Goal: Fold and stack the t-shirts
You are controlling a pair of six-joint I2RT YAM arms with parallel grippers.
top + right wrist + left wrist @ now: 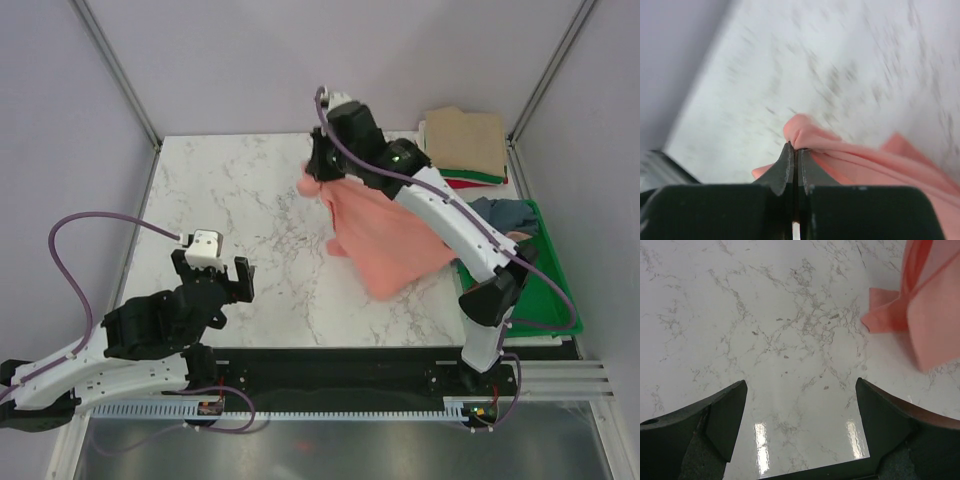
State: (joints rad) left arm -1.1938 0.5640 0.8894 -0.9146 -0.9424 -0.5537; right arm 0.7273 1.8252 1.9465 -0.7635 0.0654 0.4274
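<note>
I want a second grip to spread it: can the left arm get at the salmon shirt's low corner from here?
Probably yes. The left gripper is open over bare table, and nothing lies between it and the salmon shirt hanging from the shut right gripper. Reach itself I cannot confirm.

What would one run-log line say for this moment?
right gripper: shut on salmon-pink t-shirt | shirt: hanging, unfolded | left gripper: open, empty, over marble table | folded shirts: far right corner
</note>
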